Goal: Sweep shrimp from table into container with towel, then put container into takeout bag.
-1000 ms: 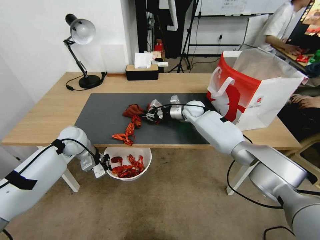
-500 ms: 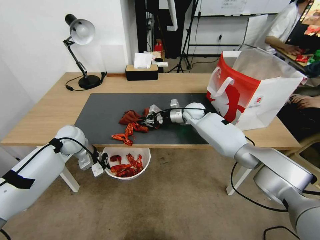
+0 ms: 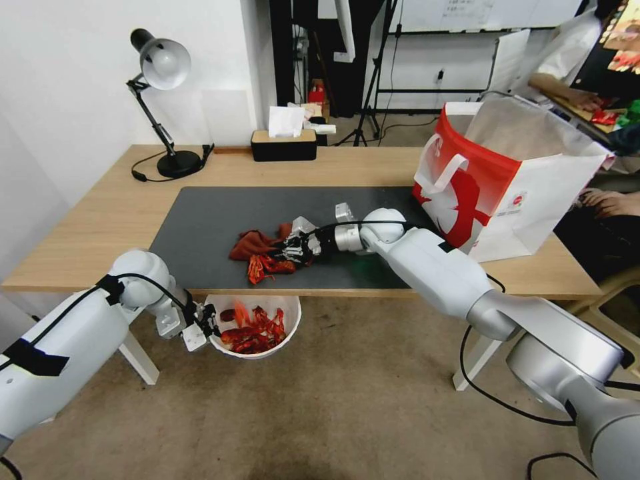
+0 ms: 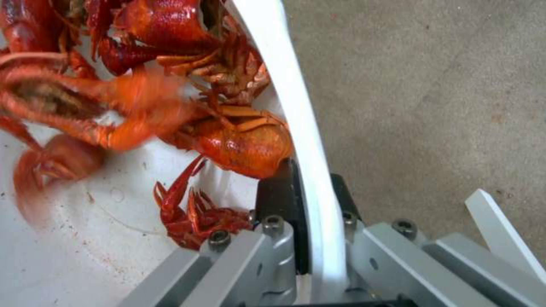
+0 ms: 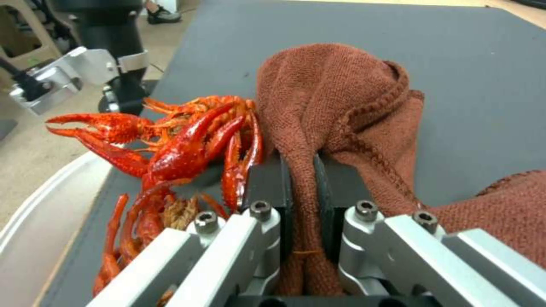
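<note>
In the left wrist view, several shrimp [image 4: 239,145] in the container [image 4: 296,128] are smeared into an orange blur, so we cannot make out how those lie. From the head view the table [image 3: 100,220] edge hides the container's far rim. We see our right gripper [image 3: 293,248] low over the dark mat near the table's front edge, its fingers [image 5: 267,187] pinched together on a fold of the towel [image 5: 335,106] — the cloth bunches ahead of the gripper and trails to its side. A few shrimp lie just beside the towel at the mat's front edge, claws pointing out over the edge. Our left gripper [image 3: 203,325] holds the container below that edge, clamped on the rim with one finger inside and one outside. The takeout bag [image 3: 507,180] stands upright, well to the right.
</note>
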`<state>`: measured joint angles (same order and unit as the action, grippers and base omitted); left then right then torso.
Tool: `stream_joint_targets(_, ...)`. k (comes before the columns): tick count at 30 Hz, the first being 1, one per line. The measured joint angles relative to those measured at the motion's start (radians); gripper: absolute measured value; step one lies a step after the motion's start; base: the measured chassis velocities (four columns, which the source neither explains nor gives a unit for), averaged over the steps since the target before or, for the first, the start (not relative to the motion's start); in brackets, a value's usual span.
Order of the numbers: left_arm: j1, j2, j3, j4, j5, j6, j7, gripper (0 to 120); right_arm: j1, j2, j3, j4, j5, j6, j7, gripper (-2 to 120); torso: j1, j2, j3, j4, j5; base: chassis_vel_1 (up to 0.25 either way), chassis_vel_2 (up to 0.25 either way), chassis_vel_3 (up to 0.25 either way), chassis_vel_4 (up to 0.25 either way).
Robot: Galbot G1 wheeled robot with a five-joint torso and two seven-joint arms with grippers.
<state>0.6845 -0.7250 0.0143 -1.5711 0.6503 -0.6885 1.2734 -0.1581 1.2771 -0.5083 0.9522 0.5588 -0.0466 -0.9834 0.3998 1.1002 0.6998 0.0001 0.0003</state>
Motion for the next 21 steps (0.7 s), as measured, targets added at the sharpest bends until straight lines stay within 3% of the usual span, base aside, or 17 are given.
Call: stream_joint_targets(21, -0.008, 0.001, 0.009, -0.002, -0.008, 0.001, 0.000, 0, -0.079, -0.099, -0.066, 0.267, 0.025, -0.028, -0.002, 7, 0.000, 0.000, 0.001, -0.0002, -0.0006, 0.000, 0.000, 0.000, 0.000)
